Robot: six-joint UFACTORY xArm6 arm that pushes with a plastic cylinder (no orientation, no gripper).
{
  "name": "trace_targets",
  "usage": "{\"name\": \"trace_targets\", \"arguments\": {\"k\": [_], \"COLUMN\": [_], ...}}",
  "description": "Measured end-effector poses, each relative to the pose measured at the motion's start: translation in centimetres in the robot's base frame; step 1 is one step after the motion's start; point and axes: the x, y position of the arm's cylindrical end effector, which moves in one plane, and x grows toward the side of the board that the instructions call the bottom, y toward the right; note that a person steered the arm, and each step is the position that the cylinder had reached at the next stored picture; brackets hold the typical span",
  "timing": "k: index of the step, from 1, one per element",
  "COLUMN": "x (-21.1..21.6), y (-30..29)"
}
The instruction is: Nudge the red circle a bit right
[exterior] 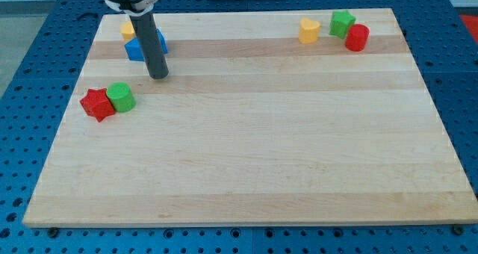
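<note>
The red circle [357, 37], a short red cylinder, sits near the view's top right, touching a green star-shaped block [342, 22] on its upper left. A yellow heart-shaped block [308, 31] lies just left of them. My tip [158, 76] rests on the wooden board [246, 149] at the upper left, far from the red circle. It is just below a blue block [143, 45] that the rod partly hides.
A yellow block [128, 29] shows behind the blue one, partly hidden by the rod. A red star-shaped block [97, 104] and a green cylinder [120, 97] touch each other near the board's left edge, below and left of my tip.
</note>
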Motion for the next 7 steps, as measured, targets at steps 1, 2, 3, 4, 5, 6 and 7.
{"name": "trace_targets", "arguments": {"k": [1,2,3,4,5,6,7], "x": [0.0,0.0,-0.9,-0.9,-0.9,-3.9,-4.5], "y": [0.4,11.0,18.4,21.4,21.4,25.7,30.4]}}
